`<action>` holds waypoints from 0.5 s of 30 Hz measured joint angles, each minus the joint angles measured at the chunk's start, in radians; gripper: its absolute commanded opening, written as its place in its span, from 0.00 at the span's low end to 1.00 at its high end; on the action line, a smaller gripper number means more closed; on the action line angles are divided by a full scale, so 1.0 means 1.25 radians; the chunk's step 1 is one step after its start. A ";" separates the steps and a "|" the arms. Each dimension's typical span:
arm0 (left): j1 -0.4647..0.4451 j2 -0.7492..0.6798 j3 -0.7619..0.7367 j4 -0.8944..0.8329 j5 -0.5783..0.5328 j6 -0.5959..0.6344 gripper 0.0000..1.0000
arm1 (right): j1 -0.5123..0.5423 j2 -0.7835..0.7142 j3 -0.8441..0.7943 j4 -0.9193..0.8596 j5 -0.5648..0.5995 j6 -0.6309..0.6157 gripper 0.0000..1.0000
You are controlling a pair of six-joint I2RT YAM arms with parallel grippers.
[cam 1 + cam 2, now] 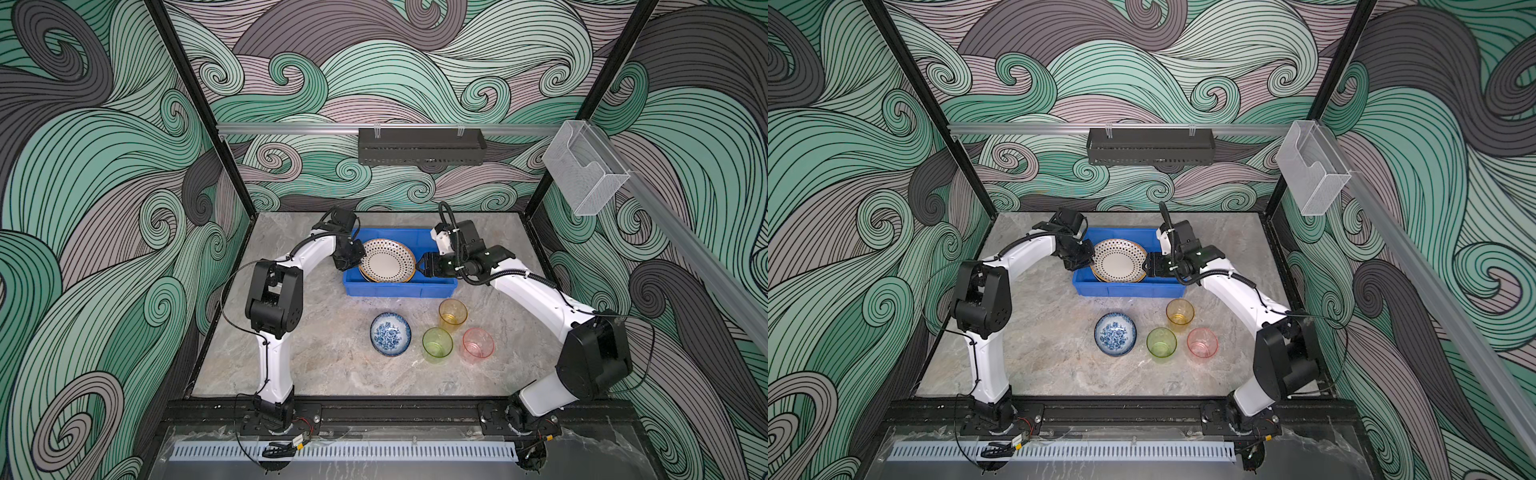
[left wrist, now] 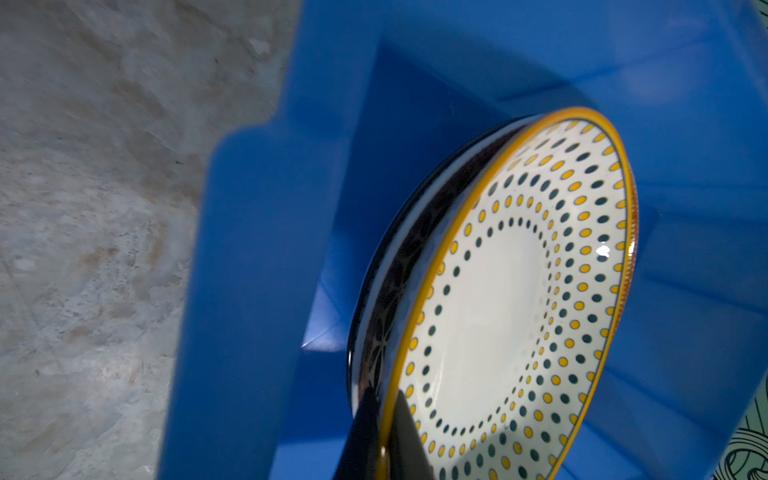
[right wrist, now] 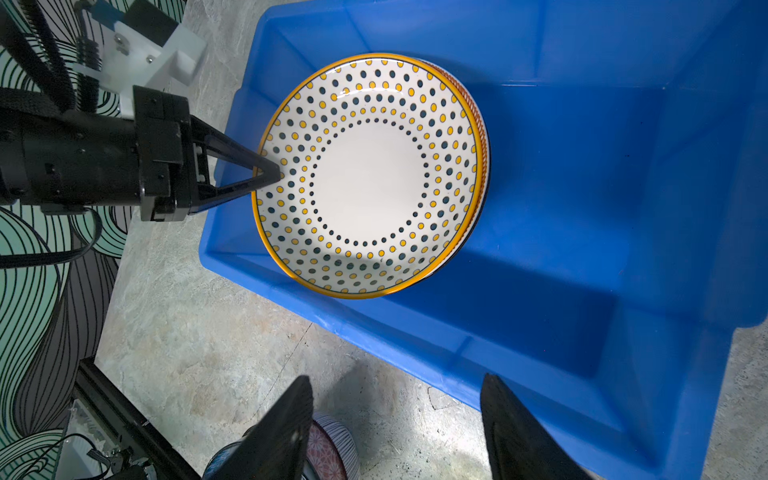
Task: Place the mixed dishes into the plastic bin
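A bright blue plastic bin (image 1: 399, 286) sits on a grey marbled table (image 1: 324, 353). Inside the bin, toward its left end, a white dotted plate (image 1: 387, 262) with yellow and dark spots lies on top of other patterned plates (image 2: 409, 257), whose edges peek out beneath it. The left gripper (image 3: 270, 174) reaches in over the bin's left end, its jaws pinched tight on the dotted plate's rim. The right gripper (image 1: 421, 264) hovers above the bin's right half, jaws spread apart and holding nothing. On the table in front of the bin, outside it, stand a blue-floral bowl (image 1: 390, 334), an orange cup (image 1: 453, 315) nearest the bin, and a green cup (image 1: 437, 345) and a pink cup (image 1: 478, 345) farther from it.
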 measured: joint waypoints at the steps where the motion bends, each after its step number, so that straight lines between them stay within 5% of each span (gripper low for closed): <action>1: 0.000 0.002 0.000 0.000 -0.001 -0.001 0.08 | 0.000 0.000 0.000 -0.001 0.000 0.000 0.65; 15: -0.002 0.005 -0.012 0.001 -0.017 -0.008 0.12 | 0.004 0.022 0.024 -0.023 0.000 -0.002 0.65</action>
